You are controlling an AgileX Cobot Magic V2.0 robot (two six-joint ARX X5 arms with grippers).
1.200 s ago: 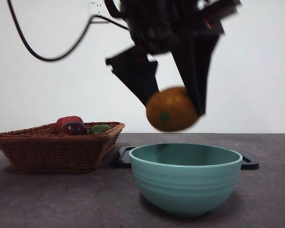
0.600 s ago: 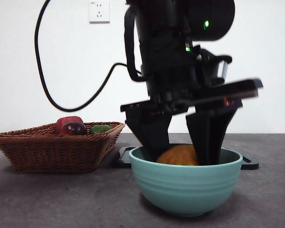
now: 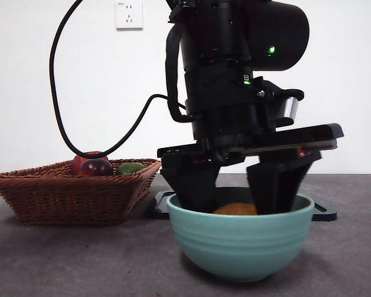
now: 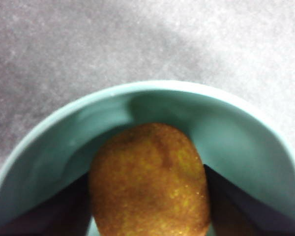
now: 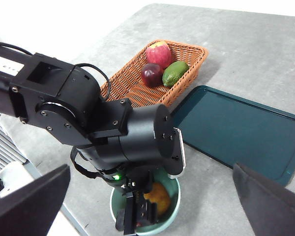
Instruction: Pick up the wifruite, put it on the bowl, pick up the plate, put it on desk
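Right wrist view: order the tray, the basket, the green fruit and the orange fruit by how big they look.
1. Dark teal tray
2. Wicker basket
3. Green fruit and orange fruit: similar, and the left gripper hides part of the orange one, so no ranking.

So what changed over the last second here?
The left gripper carried the wifruite down from above the bowl into it; the jaws are now opening to release the fruit. The bowl, wicker basket with its fruit, tray and right gripper stayed put.
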